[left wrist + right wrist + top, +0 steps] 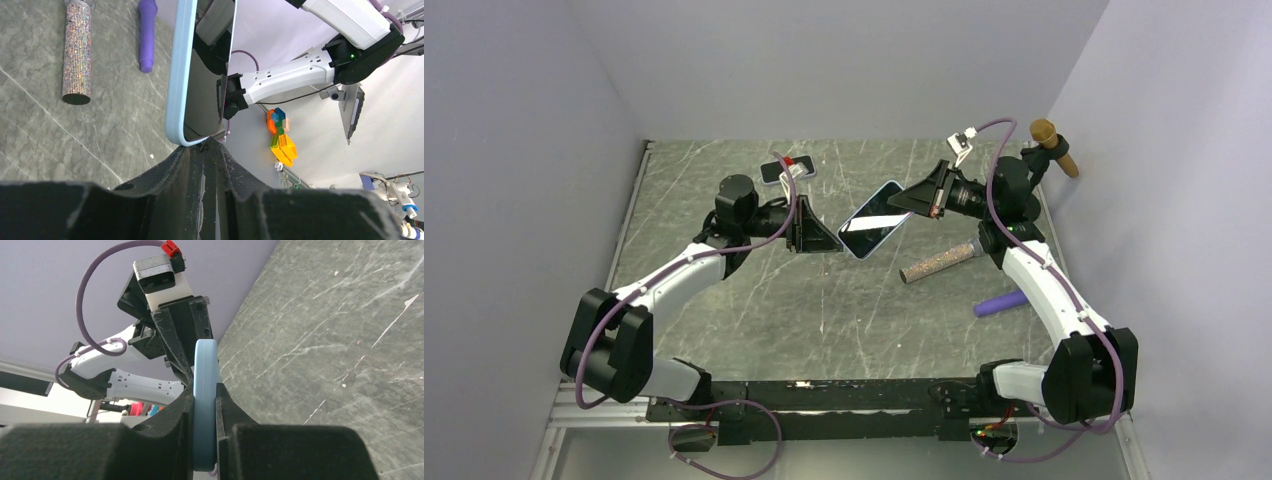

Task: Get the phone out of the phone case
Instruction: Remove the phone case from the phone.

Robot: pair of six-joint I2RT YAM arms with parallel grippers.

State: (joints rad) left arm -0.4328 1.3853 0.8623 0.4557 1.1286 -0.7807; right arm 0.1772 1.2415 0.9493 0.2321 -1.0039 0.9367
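The phone (874,218), dark screen up, sits in a light blue phone case (889,236) held tilted in the air above the middle of the table. My right gripper (911,201) is shut on the case's upper right end; in the right wrist view the blue case (205,380) is clamped edge-on between the black fingers (204,396). My left gripper (838,246) meets the lower left corner. In the left wrist view its fingers (206,146) stand almost together, closing on the rim of the case (179,75) beside the screen (205,95).
A glittery tube (939,263) and a purple stick (1001,303) lie on the table under the right arm. A brown-handled tool (1054,145) leans at the back right wall. A small dark device lies at the back left.
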